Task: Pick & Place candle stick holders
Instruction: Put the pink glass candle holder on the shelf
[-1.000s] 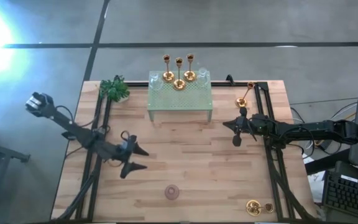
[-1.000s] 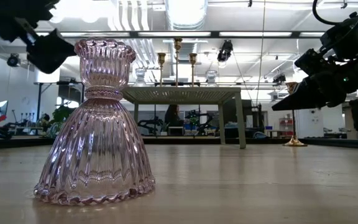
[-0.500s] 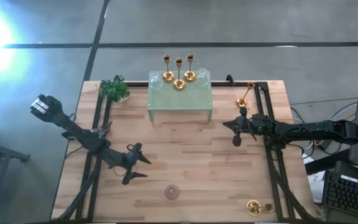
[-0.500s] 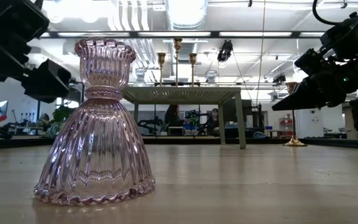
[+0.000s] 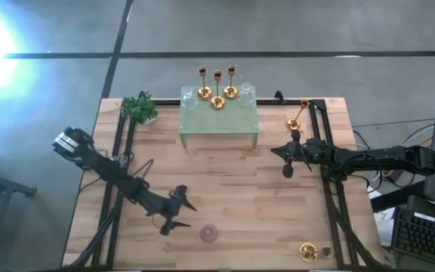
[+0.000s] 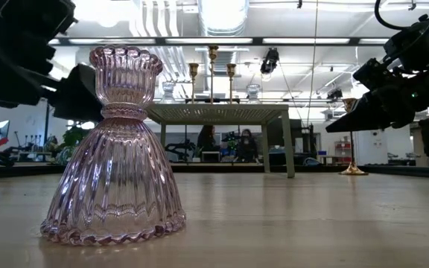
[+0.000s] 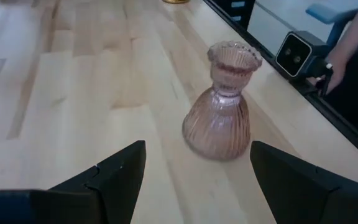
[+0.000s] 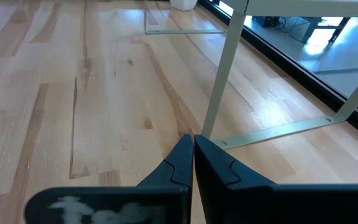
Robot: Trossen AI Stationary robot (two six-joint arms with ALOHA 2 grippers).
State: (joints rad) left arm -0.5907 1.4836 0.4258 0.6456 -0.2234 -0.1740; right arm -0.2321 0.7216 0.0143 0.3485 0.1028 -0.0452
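The left gripper point(image 5: 178, 212), fingers spread wide, hangs just beside the upright ribbed pink glass candle holder point(image 5: 209, 233) near the tabletop's front edge, pointing right at it, while the right gripper point(image 5: 286, 160) waits pinched closed.

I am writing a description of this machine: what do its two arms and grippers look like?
Both arms are thin, dark and jointed, with black cables along them. The left arm has a pale block at its base end. The left gripper and right gripper each carry two black, wedge-shaped fingers tapering to points.
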